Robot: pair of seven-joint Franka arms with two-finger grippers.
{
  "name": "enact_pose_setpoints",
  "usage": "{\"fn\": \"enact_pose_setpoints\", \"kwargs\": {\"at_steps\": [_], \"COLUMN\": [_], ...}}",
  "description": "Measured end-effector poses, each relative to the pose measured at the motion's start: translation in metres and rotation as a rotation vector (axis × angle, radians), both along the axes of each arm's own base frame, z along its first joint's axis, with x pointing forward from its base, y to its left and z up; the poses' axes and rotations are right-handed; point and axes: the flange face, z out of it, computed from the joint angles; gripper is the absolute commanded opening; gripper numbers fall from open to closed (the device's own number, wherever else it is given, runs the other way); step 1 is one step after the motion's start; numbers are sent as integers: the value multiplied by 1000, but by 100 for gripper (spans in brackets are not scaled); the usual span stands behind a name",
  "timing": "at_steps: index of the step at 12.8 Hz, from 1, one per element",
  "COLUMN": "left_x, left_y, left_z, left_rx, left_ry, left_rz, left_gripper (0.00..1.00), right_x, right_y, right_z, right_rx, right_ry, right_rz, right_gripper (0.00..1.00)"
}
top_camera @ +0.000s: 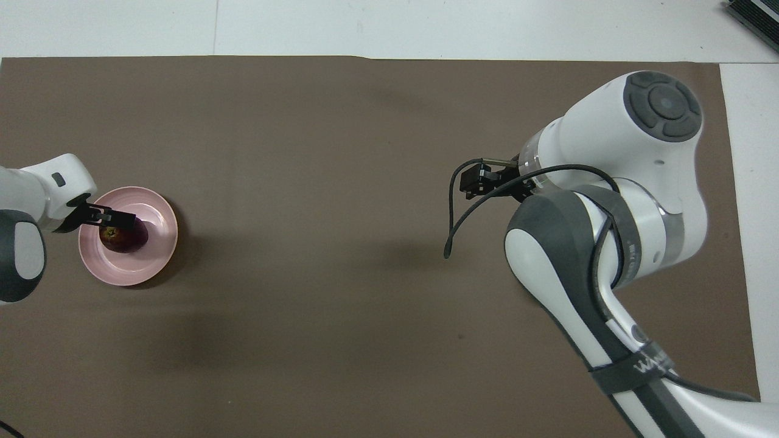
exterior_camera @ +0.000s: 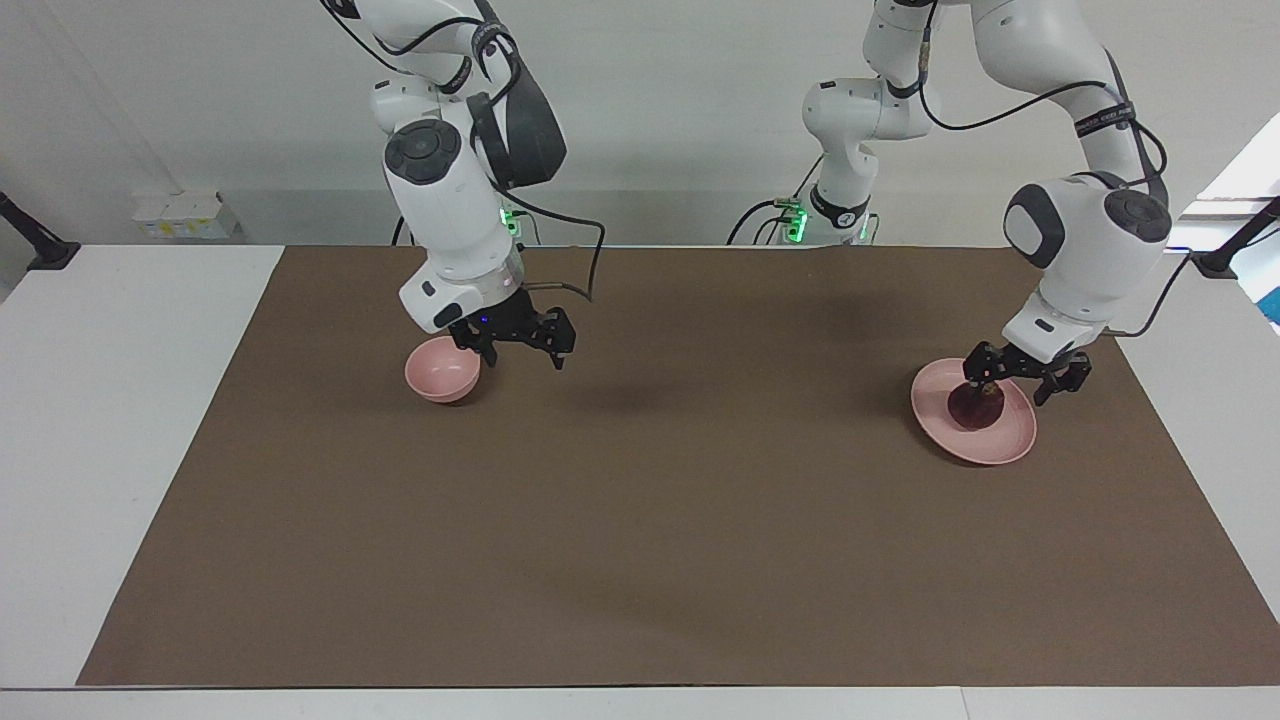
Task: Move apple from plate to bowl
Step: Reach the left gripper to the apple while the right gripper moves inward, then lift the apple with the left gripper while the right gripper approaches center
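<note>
left gripper (exterior_camera: 1018, 385) of mine sits low over the apple (exterior_camera: 976, 405) on the plate (exterior_camera: 985, 440) at my left arm's end of the table, fingers spread, gripping nothing, forearm bent steeply down. right gripper (exterior_camera: 525, 352), fingers also apart and empty, hangs just beside the bowl (exterior_camera: 440, 374), toward the table's middle. wide bare brown mat (exterior_camera: 640, 520) lies between bowl and plate.
</note>
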Motion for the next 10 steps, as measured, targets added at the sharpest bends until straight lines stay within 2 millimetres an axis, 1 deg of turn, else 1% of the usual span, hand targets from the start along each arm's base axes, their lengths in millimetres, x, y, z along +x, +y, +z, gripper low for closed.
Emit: {"fn": "enact_pose_setpoints", "kwargs": {"at_steps": [1, 2, 3, 4, 5, 6, 7, 8, 10], "left_x": [-3, -5, -6, -6, -7, -7, -8, -8, -7], "left_y": [0, 1, 1, 1, 2, 3, 5, 6, 5], "left_z": [-10, -14, -15, -16, -16, -16, -15, -15, -12], "left_rx": [0, 0, 0, 0, -1, -1, -1, -1, -1], "left_ry": [6, 8, 8, 10, 12, 11, 10, 10, 3], "left_rz": [1, 1, 1, 1, 3, 4, 6, 7, 5], "left_gripper": [100, 100, 82, 45, 20, 7, 2, 0, 0], "right_x": [-2, -2, -2, -2, -3, -4, -6, -8, -11], "right_y": [10, 19, 25, 30, 36, 44, 54, 63, 78], "right_z": [-5, -9, -13, -16, -20, -22, -23, -25, -31], "right_rx": [31, 75, 114, 140, 156, 172, 197, 216, 240], "right_ry": [24, 47, 68, 92, 112, 126, 142, 160, 186], "right_rz": [-44, -91, -138, -186, -226, -265, -302, -328, -376], "right_gripper": [100, 100, 100, 100, 100, 100, 100, 100, 100]}}
